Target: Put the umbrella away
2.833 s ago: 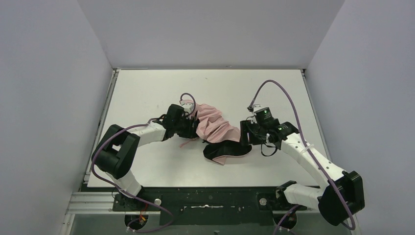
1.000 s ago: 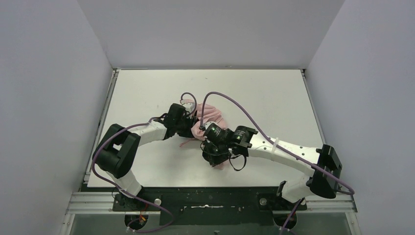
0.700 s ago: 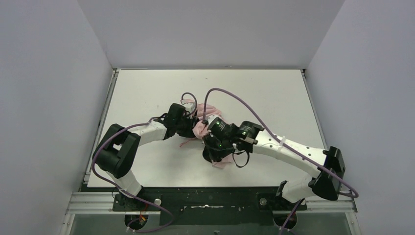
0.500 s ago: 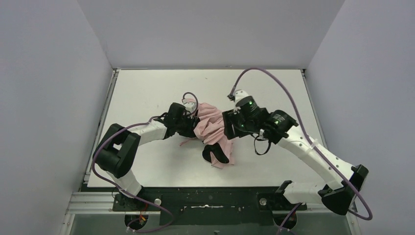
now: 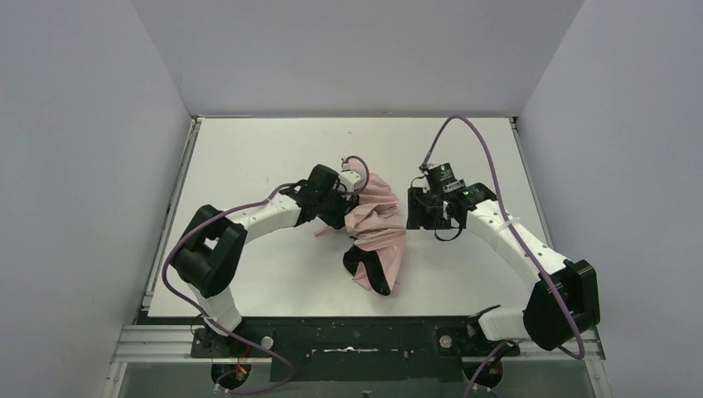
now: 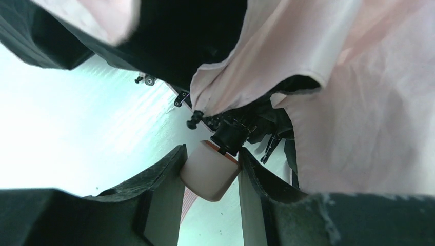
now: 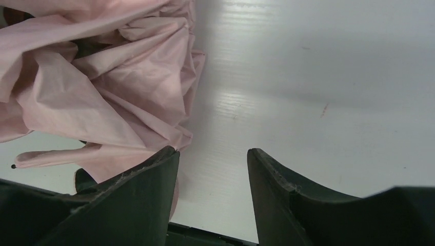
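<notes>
Tabletop: one, white, carrying the whole job.
Left arm: one, white and black, reaching in from the near left toward the middle.
Right arm: one, same build, bent in from the near right.
Umbrella: one, pale pink, lying about mid-tabletop between the two end effectors. Collapsed but loose and crumpled, black lining turned out at the near end, neither rolled nor strapped.
Change on the right: a second ago pressed shut into the fabric over the middle of the canopy. Now drawn back to the right of it, let go, nothing carried off.
Change on the left: shifted toward the centre since then, taking the umbrella along, with the same hold throughout.
Meaning for the task: reads as one gather-and-release pass over the folds, with little tidying to show for it. Canopy looks about as bunched as before, so more passes are probably needed before any wrapping. Judged early to middle of the job.
Left end effector: one, clamped on the umbrella at its handle end, a finger on either side.
Right end effector: one, jaws apart and empty, low over bare tabletop just beside the canopy's edge. Fabric lies by one finger, none between.
Handle: one, a short pink stub with a black collar. Shaft mostly hidden under fabric.
Strap: one, a thin pink strip trailing loose on the tabletop near the left end effector.
</notes>
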